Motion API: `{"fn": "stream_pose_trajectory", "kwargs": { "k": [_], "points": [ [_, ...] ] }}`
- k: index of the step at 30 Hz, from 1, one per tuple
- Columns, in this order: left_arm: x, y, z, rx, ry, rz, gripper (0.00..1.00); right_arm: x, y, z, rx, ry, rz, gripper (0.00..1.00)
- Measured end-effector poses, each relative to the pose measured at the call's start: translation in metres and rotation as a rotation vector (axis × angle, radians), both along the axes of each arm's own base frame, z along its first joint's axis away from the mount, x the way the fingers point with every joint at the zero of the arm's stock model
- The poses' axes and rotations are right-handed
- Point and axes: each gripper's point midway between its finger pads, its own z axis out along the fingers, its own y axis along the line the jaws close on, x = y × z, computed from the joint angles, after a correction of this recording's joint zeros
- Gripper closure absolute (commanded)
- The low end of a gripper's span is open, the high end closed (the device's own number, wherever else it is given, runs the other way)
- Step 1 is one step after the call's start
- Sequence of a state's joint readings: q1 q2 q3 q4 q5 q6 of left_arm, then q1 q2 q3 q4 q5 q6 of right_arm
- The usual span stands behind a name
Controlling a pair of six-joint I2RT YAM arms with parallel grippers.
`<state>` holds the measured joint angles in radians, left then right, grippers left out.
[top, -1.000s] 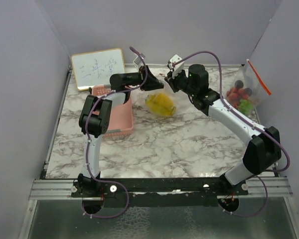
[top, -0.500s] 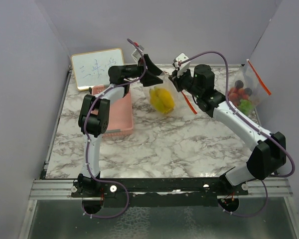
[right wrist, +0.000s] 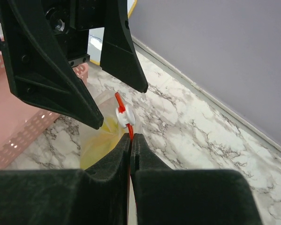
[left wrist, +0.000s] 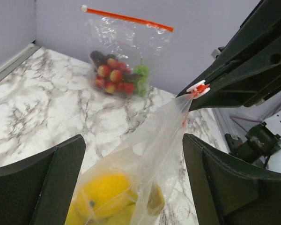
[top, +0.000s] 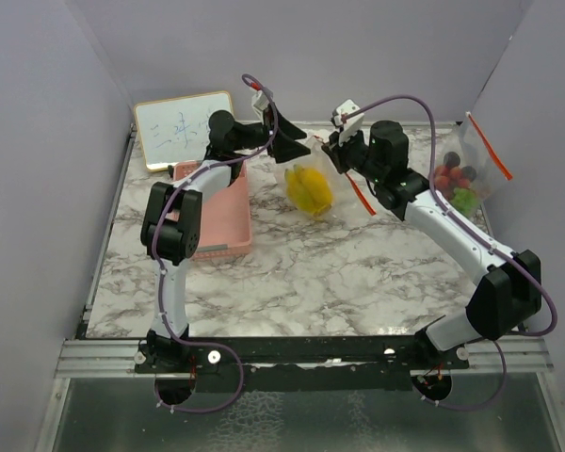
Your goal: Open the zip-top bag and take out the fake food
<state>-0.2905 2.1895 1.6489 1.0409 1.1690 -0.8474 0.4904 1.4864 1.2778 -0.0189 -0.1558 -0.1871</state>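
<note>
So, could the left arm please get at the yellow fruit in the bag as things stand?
Probably not: the left tool is open around the bag, but the yellow fruit sits behind plastic, and the right tool pinches the top beside the slider.

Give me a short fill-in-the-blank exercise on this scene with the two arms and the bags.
The right gripper is shut on the ____ zip strip of the zip-top bag. The left gripper stands ____. The fruit inside that bag is ____. The basket is ____.
Missing words: red, open, yellow, pink.
</note>
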Motion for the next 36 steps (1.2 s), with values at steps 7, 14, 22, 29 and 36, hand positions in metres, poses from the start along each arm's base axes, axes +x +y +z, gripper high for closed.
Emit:
{"fn": "stream_pose_trajectory", "kwargs": {
  "k": [7,14,22,29,36],
  "points": [
    [-0.015,0.007,0.009,0.041,-0.099,0.087,0.36,-0.007,0.004,-0.001,0.014,0.018,0.031,0.98],
    [-0.032,0.003,0.031,-0.013,-0.170,0.034,0.54,-0.020,0.006,-0.003,0.035,0.040,0.067,0.98],
    [-0.044,0.000,0.040,-0.033,-0.224,-0.041,0.50,-0.027,0.008,-0.006,0.045,0.061,0.091,0.98],
    [-0.057,-0.004,0.030,-0.034,-0.215,-0.120,0.62,-0.029,0.009,-0.007,0.044,0.069,0.100,0.98],
    [-0.059,-0.007,0.027,-0.053,-0.193,-0.191,0.87,-0.030,0.011,-0.007,0.046,0.072,0.114,0.98]
  ]
}}
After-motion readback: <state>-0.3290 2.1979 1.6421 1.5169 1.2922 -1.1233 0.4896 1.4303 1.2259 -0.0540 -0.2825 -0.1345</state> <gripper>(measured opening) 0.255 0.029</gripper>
